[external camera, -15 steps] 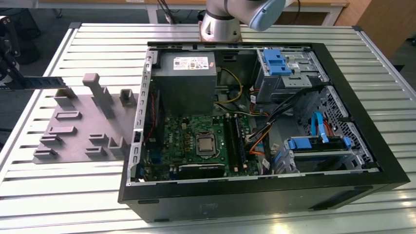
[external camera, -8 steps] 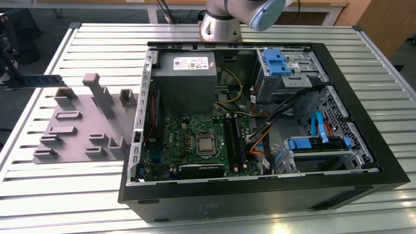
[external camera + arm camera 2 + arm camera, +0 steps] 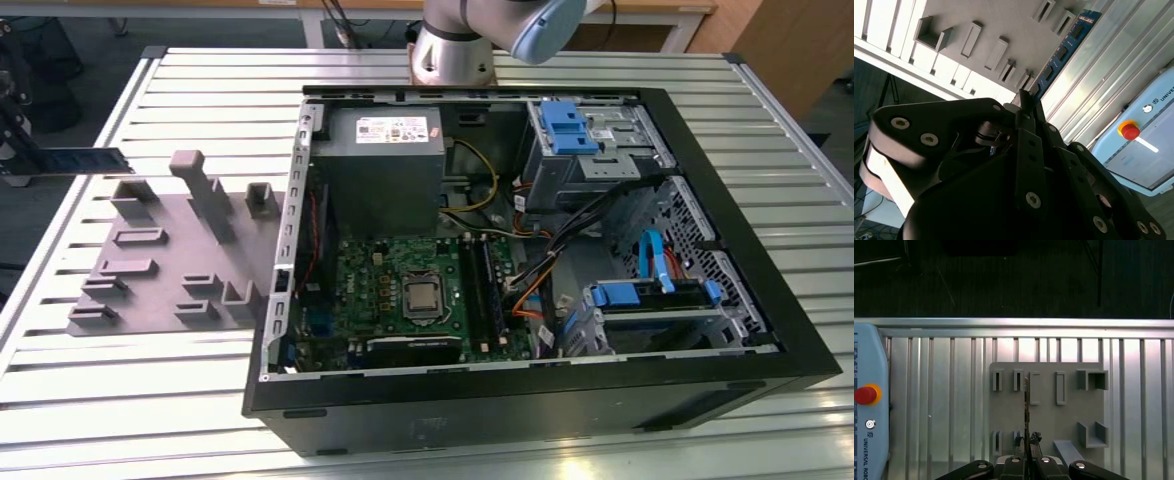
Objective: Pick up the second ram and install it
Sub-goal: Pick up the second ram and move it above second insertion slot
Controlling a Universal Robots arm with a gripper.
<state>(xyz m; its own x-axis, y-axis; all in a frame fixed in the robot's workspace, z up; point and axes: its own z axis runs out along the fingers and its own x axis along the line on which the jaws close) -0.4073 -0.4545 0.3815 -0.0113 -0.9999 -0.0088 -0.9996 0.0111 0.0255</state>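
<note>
Gripper (image 3: pixel 1028 100) clamps one end of second ram (image 3: pixel 1068 46), edge-on over grey tray (image 3: pixel 1069 415), 9 o'clock of PC case (image 3: pixel 534 395), prob. keeping contacts free.

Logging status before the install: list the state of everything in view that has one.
end effector: shut on the second ram
second ram: gripped, not yet installed
computer case: open, side panel off, lying on its side

Mobo slots (image 3: pixel 477 290) clear frm above; cables (image 3: pixel 531 262) beside.
</note>
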